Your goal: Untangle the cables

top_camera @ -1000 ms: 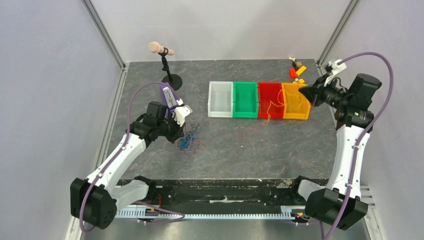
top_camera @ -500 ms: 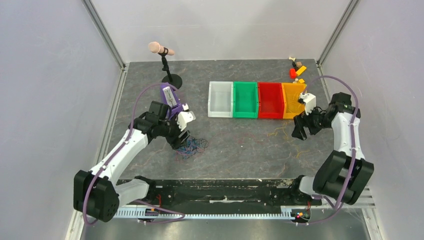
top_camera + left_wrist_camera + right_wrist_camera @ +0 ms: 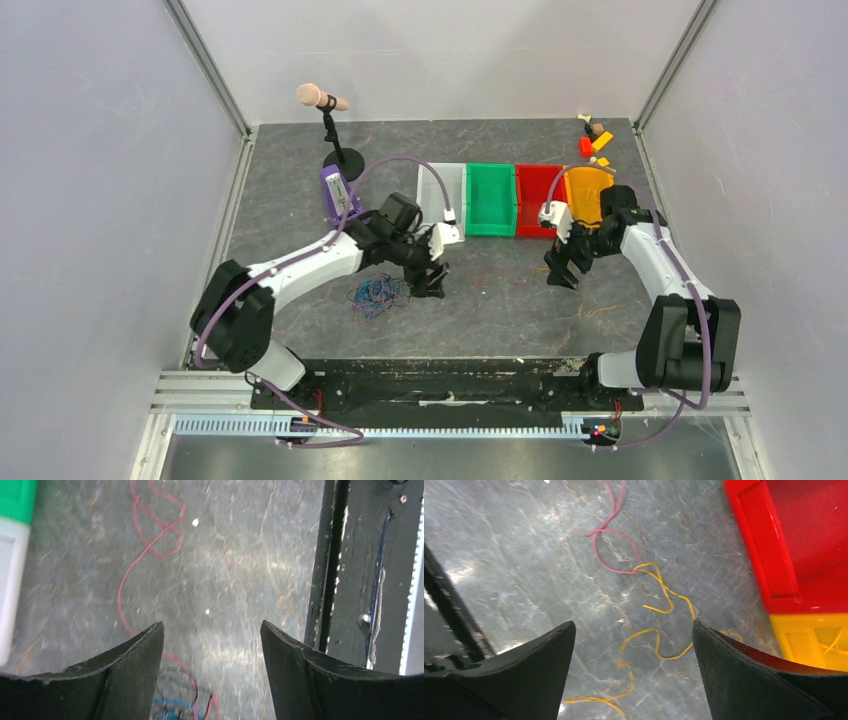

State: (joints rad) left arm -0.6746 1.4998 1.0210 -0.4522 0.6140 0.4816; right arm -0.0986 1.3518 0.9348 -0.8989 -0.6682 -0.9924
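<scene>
**Loose cables, two empty claws**

One blue-dark clump lies just beside the left gripper. A red strand and yellow loops trail apart. The left and right gripper both gape wide, holding nothing. Four bins stand behind, with the red strand between the claws.

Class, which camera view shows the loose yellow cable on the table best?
The right wrist view: the yellow cable lies close and sharp. The top view shows only faint threads; the left wrist view shows none.
</scene>
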